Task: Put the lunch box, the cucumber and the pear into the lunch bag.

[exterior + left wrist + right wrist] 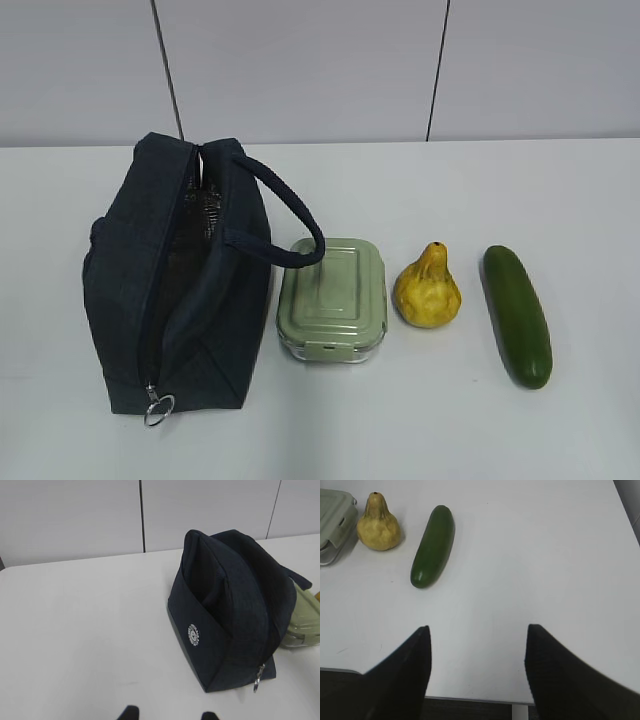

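Observation:
The navy lunch bag (175, 290) stands at the left of the table with its zipper undone, silvery lining showing and the ring pull (158, 407) at the near end. In the left wrist view the lunch bag (230, 610) fills the right side. Right of it sit the lunch box (333, 298) with its sage-green lid, the yellow pear (427, 289) and the dark green cucumber (517, 315). Neither gripper shows in the exterior view. My left gripper (168, 714) is open over bare table, near and left of the bag. My right gripper (477, 630) is open and empty above the table's near edge, with the cucumber (433, 546), pear (378, 524) and lunch box (335, 522) ahead to its left.
The bag's strap handle (290, 220) loops over onto the lunch box lid. A grey panelled wall (320, 70) runs along the back of the white table (420, 420). The table's front edge (470, 699) lies just under the right gripper.

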Robot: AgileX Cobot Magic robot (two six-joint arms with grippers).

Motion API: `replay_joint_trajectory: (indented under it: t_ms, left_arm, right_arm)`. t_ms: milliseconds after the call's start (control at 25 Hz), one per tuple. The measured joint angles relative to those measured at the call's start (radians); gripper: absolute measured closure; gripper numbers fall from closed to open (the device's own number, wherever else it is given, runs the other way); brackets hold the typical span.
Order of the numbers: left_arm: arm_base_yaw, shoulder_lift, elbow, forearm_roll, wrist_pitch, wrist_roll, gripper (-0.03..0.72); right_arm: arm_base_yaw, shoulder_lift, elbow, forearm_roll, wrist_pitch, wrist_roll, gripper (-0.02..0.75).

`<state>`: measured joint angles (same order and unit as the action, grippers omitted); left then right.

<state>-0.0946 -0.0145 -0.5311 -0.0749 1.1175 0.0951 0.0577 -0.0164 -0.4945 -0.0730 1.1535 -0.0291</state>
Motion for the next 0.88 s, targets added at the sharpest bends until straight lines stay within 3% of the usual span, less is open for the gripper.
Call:
replay_joint_trajectory:
  t_ms: [480,680,880]
  left_arm:
    - [0.0,0.013,0.0,-0.003,-0.001,0.0,0.456]
    - [-0.01,0.175,-0.017,-0.016,-0.045,0.0,0.456]
    - [-0.01,0.412,-0.045,-0.137,-0.137,0.0,0.456]
  right_arm:
    - [0.0,0.0,0.0,0.0,-0.002,0.0,0.276]
    - [0.0,0.086,-0.012,0.0,-0.023,0.01,0.276]
    - [0.0,0.318,-0.022,0.016,-0.101,0.083,0.276]
